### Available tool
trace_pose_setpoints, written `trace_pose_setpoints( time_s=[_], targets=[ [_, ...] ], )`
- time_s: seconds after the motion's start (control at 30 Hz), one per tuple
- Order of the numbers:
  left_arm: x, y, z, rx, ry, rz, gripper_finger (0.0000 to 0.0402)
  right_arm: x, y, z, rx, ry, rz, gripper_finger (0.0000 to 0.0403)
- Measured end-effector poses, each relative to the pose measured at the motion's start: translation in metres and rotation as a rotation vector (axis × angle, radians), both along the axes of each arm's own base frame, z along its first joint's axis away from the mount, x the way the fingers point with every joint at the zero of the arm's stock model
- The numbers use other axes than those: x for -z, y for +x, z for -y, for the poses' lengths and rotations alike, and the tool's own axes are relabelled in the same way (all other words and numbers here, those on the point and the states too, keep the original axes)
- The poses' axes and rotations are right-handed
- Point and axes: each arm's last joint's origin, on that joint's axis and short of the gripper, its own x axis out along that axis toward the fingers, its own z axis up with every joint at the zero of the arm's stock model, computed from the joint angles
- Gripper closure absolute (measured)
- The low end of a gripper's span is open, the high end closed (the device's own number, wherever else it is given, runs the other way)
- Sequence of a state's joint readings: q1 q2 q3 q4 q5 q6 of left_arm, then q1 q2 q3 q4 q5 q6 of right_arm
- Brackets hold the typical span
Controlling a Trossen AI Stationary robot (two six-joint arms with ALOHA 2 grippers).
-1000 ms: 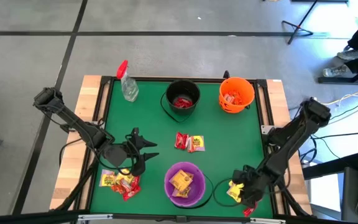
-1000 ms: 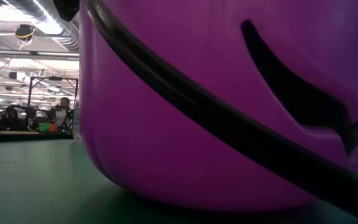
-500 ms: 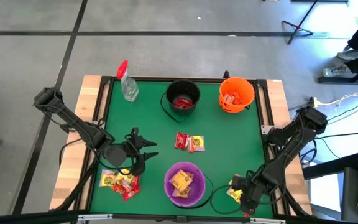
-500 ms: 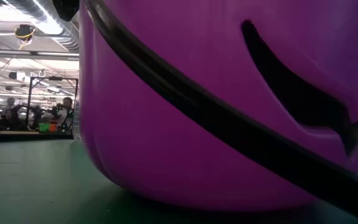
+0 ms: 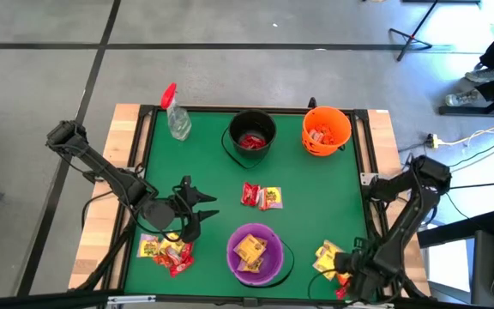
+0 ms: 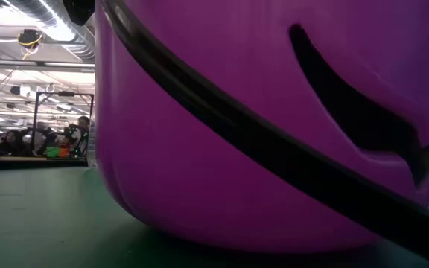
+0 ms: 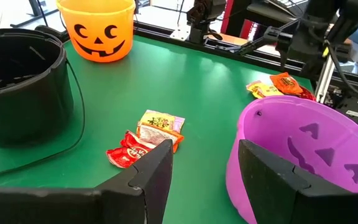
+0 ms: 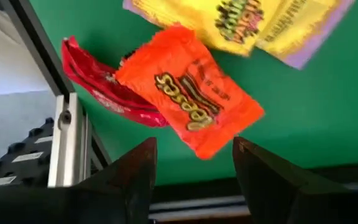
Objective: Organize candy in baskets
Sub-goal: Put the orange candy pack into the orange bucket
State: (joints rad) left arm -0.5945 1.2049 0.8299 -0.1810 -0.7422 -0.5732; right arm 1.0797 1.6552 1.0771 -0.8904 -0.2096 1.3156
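- The right gripper (image 5: 350, 276) has drawn back toward the bench's (image 5: 316, 197) near right corner, right of the purple bucket (image 5: 254, 254); a second ago it sat over the candy pile (image 5: 326, 259) there.
- Its jaws stand apart and empty; the orange packet (image 8: 188, 99) lies just ahead, with red and yellow packets beside it.
- The left gripper (image 5: 197, 206) hovers left of the purple bucket, jaws apart, holding nothing, unmoved.
- Two packets (image 5: 262, 196) lie beyond the purple bucket; another pile (image 5: 165, 251) lies at its left.
- Likely the right pile awaits another pick.
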Motion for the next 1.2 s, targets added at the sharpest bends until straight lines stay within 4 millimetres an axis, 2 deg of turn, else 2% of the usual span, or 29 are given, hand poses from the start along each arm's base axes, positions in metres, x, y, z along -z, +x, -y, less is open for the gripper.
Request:
trace_pose_setpoints(
  time_s=[0.37, 0.77, 0.9, 1.2],
  targets=[
    [0.0, 0.0, 0.0, -0.001, -0.002, 0.001, 0.023, 0.03, 0.005, -0.006, -0.064, -0.112, 0.009, 0.0196],
    [0.0, 0.0, 0.0, -0.002, -0.004, 0.002, 0.023, 0.03, 0.006, 0.003, -0.05, -0.198, 0.0, 0.02],
    [0.0, 0.0, 0.0, -0.002, -0.004, 0.002, 0.023, 0.03, 0.007, 0.004, -0.05, -0.213, 0.022, 0.0234],
    [0.0, 0.0, 0.0, -0.002, -0.004, 0.002, 0.023, 0.03, 0.008, 0.004, -0.048, -0.227, 0.047, 0.0366]
  ],
)
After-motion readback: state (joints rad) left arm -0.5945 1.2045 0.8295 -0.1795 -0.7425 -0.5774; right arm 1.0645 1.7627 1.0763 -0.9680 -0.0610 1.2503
